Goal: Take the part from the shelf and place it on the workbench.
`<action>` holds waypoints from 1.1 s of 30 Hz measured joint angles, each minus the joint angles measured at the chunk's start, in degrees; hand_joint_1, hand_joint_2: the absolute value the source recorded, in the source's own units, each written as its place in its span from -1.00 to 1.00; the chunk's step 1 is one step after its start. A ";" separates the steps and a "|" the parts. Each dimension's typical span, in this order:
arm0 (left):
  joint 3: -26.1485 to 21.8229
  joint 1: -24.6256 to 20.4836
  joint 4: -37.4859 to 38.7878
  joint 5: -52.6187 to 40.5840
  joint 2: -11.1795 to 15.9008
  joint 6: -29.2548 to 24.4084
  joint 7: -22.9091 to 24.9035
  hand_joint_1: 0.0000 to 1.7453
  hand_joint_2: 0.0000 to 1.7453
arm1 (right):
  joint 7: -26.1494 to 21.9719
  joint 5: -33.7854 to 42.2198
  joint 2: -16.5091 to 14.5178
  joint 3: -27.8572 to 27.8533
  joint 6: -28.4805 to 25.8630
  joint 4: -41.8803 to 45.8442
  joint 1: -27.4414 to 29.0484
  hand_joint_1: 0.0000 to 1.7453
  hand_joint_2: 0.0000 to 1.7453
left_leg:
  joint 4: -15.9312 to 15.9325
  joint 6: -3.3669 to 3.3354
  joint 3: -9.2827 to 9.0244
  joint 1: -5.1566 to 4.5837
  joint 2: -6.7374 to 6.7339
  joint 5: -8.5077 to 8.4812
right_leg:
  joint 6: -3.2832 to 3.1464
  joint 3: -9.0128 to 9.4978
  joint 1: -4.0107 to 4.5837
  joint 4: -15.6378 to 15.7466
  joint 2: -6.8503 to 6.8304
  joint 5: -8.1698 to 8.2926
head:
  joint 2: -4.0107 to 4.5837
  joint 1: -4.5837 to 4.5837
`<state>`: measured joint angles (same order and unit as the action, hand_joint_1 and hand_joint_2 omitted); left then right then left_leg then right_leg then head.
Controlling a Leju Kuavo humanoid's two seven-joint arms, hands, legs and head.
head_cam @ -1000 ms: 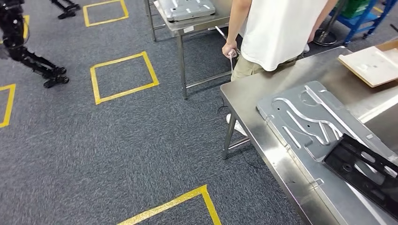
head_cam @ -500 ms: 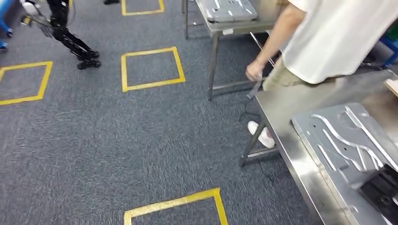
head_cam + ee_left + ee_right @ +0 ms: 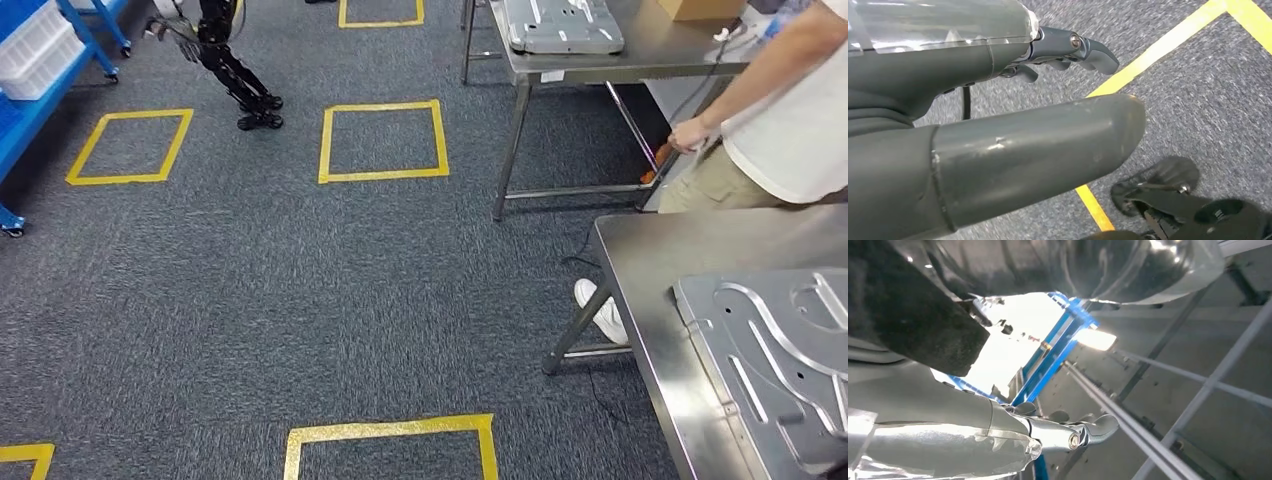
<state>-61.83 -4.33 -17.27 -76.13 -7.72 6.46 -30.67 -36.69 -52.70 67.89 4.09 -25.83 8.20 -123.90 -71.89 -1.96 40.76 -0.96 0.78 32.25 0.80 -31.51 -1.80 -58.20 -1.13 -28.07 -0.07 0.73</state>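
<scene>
While the left hand hangs over grey carpet and yellow tape, fingers apart, holding nothing, the right hand is also open and empty. The metal part lies flat on the steel workbench, beside a person.

The left hand has a thick scuffed grey thumb, darker screw-pinned fingers and a glossy cover.

Grey carpet floor with yellow tape squares. Steel table at right, second steel table beyond; blue shelving far left.
</scene>
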 joint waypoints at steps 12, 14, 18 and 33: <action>0.00 0.08 -0.02 0.00 0.01 -0.02 -0.01 -1.00 -1.00 | 0.02 -0.02 -0.10 -0.01 0.00 0.05 0.04 -1.00 -1.00 | 14.25 -2.37 -7.13 -0.30 -2.36 -6.64 | 1.96 1.20 0.24 -1.02 -4.05 -2.47 | 0.01 -0.06; 0.01 -0.02 -0.02 0.00 -0.01 -0.03 -0.02 -1.00 -1.00 | 0.02 0.02 0.08 -0.04 0.00 0.08 -0.02 -1.00 -1.00 | 14.79 -2.78 -7.40 -0.18 -1.23 -6.94 | 2.20 -1.58 0.01 -6.73 -0.27 -5.75 | 0.01 -0.09; 0.02 -0.06 -0.02 0.00 -0.02 -0.04 0.01 -1.00 -1.00 | 0.00 0.03 0.71 -0.09 0.00 0.02 0.10 -1.00 -1.00 | 14.60 -2.84 -7.63 -0.32 1.39 -6.77 | 2.47 -7.00 -0.07 -14.74 1.13 -6.67 | 0.00 -0.08; 0.02 0.04 -0.02 0.00 -0.04 -0.02 0.00 -1.00 -1.00 | 0.00 0.01 0.04 -0.09 0.00 0.19 0.20 -1.00 -1.00 | -4.10 -0.36 1.20 0.12 -0.44 1.38 | -0.12 -0.65 0.40 -0.55 -0.67 -0.05 | 0.00 0.03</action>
<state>-61.81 -4.30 -17.29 -76.13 -7.76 6.44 -30.67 -36.69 -52.69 67.93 4.00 -25.83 8.39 -123.69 -75.99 -2.31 41.96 -0.84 0.34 33.63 0.68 -32.16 -1.40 -58.74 -1.80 -28.12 -0.07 0.76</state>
